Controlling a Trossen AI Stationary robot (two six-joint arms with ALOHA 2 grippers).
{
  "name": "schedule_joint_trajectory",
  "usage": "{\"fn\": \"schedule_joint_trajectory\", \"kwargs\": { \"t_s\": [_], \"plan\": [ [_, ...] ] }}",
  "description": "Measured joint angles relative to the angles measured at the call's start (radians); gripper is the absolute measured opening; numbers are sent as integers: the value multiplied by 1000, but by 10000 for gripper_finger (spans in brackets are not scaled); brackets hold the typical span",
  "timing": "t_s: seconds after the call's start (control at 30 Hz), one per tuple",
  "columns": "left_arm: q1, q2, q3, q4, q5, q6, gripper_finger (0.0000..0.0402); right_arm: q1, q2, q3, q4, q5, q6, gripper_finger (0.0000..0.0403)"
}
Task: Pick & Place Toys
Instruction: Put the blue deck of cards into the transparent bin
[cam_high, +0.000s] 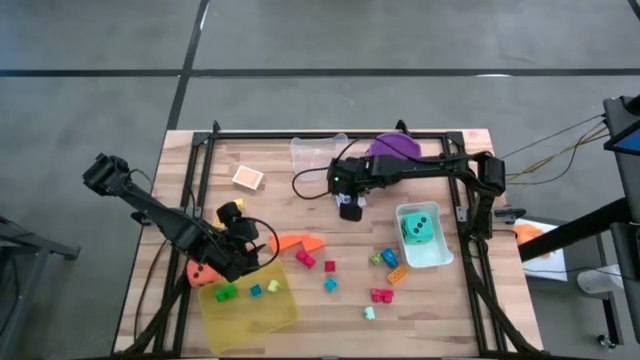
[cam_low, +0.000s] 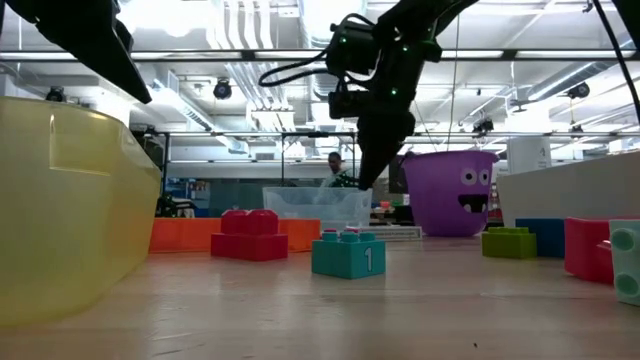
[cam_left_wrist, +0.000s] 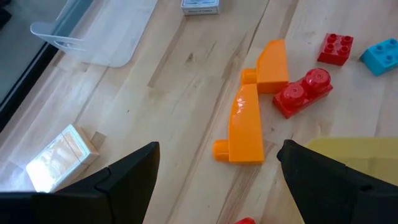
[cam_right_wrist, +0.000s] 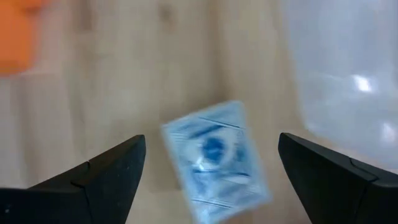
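Now | right hand (cam_right_wrist: 211, 168) spread wide above blue card pack (cam_right_wrist: 216, 163) | left hand (cam_left_wrist: 217, 180) released over orange wedges (cam_left_wrist: 245, 127)

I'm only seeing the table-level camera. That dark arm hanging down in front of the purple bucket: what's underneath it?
Observer: That is the right gripper. Its wrist camera shows a blue card pack right below its open fingers, not held.
Operator: And the other arm? I just see a dark shape at the top left.
Observer: The left gripper hovers open above two orange wedges beside the yellow tray.
Operator: Is anything in a container?
Observer: Yes, from above a teal die sits in the white bin.
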Motion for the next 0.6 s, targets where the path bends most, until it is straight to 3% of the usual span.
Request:
{"fn": "schedule_joint_trajectory", "kwargs": {
  "t_s": [0.23, 0.6],
  "plan": [
    [0, 0, 0, 0, 0, 1, 326, 4, 0, 0, 1, -260, -92, 363],
    [0, 0, 0, 0, 0, 15, 326, 32, 0, -1, 4, -268, -27, 363]
  ]
}}
